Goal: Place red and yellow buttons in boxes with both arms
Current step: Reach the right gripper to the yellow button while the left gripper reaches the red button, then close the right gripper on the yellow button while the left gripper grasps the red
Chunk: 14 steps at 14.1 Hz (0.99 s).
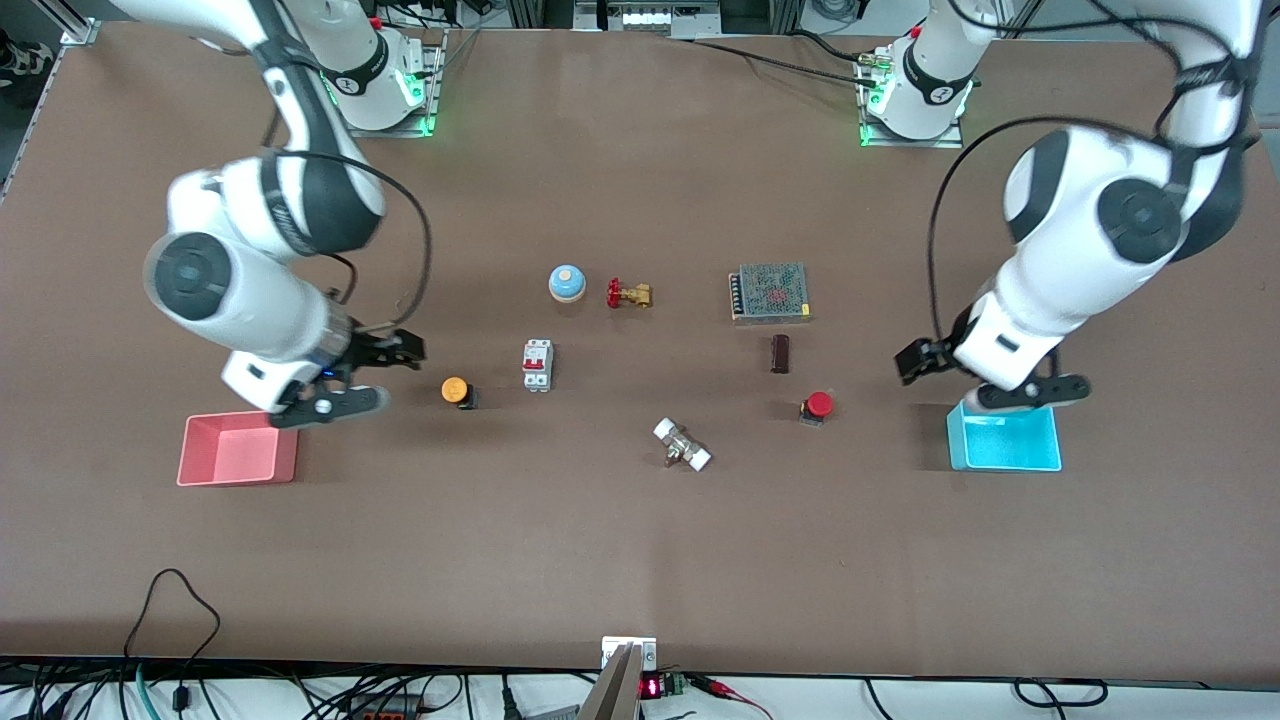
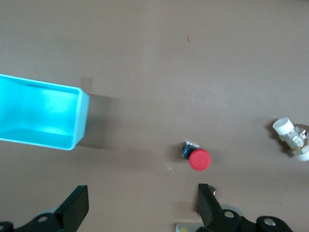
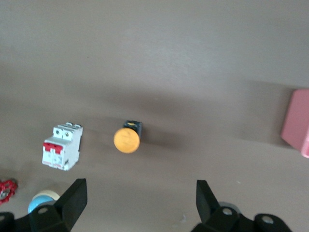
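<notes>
The yellow button (image 1: 455,391) stands on the table beside a white breaker; it also shows in the right wrist view (image 3: 127,139). The red button (image 1: 818,405) stands toward the left arm's end and shows in the left wrist view (image 2: 199,159). The pink box (image 1: 237,449) and the cyan box (image 1: 1004,440) are both empty. My right gripper (image 1: 355,378) is open and empty, up over the table between the pink box (image 3: 298,123) and the yellow button. My left gripper (image 1: 985,378) is open and empty, up over the table between the cyan box and the red button, farther back than both.
A white breaker (image 1: 537,365), a blue dome bell (image 1: 566,283), a brass valve with a red handwheel (image 1: 628,294), a metal mesh unit (image 1: 769,292), a dark block (image 1: 780,353) and a white-ended fitting (image 1: 682,444) lie around the table's middle.
</notes>
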### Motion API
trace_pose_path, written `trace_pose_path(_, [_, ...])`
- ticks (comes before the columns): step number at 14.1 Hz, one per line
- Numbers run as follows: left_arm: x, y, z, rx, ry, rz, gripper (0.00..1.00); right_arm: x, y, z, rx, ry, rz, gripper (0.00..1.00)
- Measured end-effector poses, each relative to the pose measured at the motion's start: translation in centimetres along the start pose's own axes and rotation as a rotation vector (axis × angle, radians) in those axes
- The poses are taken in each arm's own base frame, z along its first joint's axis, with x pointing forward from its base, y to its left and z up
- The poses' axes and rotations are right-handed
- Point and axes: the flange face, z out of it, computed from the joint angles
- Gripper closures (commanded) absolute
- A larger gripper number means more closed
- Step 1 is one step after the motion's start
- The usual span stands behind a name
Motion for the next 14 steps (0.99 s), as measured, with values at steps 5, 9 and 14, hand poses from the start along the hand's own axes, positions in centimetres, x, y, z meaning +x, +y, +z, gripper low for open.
trace_pose_path(5, [-0.7,4.5,8.5,-0.015,0.007,-0.037,0.0,1.1,-2.2,6.5,-0.008,-0.022,-0.014,0.0])
trace_pose_path(9, [-1.8,6.2,13.7,0.042,0.022,-0.044,0.0,1.4,-2.1,10.2,-0.014,-0.049,0.003,0.0])
trace_pose_path(14, [-3.3,7.7,16.8,0.062,-0.005,-0.044,0.1,1.4,-2.1,12.3,-0.02,-0.073,0.036,0.0])
